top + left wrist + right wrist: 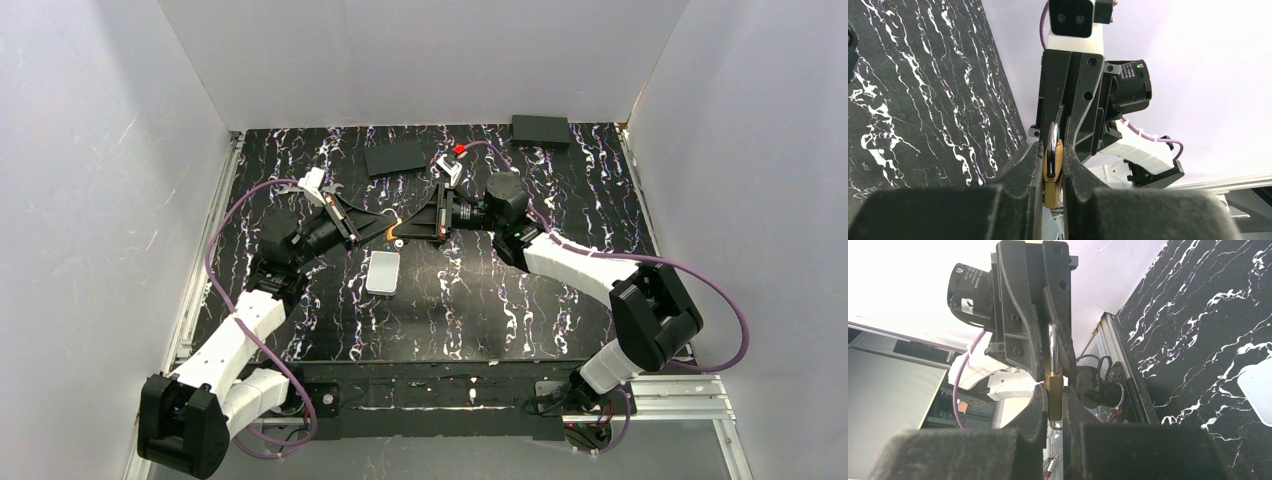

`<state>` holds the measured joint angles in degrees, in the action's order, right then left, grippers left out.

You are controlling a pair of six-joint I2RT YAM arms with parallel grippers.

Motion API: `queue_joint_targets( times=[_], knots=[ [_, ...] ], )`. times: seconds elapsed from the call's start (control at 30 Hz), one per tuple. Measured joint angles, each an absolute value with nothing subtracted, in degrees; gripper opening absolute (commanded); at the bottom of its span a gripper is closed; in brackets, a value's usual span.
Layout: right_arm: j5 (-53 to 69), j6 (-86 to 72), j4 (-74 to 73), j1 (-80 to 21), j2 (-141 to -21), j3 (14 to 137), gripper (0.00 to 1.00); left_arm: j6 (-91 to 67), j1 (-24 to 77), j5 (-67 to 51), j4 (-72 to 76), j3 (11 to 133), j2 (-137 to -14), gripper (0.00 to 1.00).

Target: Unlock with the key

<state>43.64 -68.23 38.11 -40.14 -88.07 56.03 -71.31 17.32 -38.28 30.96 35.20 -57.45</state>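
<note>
While two white-shelled arms (235,335) are meeting tip to tip above the black tabletop (520,300) with its white marble veins, the left gripper (1053,162) is pressing its two matte black, wedge-shaped fingers (973,210) together on the padlock (1052,182), pinching the flat brass-coloured body seen edge-on. A rounded, shiny steel shackle (1052,140) is rising from that body toward the facing claw. Just below the meeting point, one pale silvery slab (383,272) with rounded corners is lying flat on the table, and beyond it one thin matte black rectangle (395,157) is lying near the back. The right gripper (1053,400) is likewise squeezing shut on the same padlock from the opposite side, its blocky black fingers (1128,450) touching the brass faces. Farther right, one small red piece (460,149) is sitting by the right wrist, and one thicker black box (540,131) is resting at the back edge. Two purple cables (208,262) are looping along the arms, one each. The key is not showing clearly in any view; I cannot tell where it is.
</note>
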Motion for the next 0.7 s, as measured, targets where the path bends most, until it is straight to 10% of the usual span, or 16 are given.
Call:
queue_joint_targets(
  times=[0.07, 0.27, 0.7],
  knots=[
    [43.7, -68.7, 38.4, -40.1, -88.1, 56.0, 0.04, -71.4, 17.3, -38.2, 31.5, 35.0, -57.4, 0.00],
    [44.1, -66.3, 36.2, -40.1, -88.0, 56.1, 0.65, -71.9, 17.4, -37.1, 31.6, 34.0, -57.3, 0.00],
    [32.6, -39.7, 4.8, -41.0, -75.1, 59.5, 0.79, -73.3, 17.5, -33.3, 30.3, 32.8, -57.3, 0.00]
  ],
)
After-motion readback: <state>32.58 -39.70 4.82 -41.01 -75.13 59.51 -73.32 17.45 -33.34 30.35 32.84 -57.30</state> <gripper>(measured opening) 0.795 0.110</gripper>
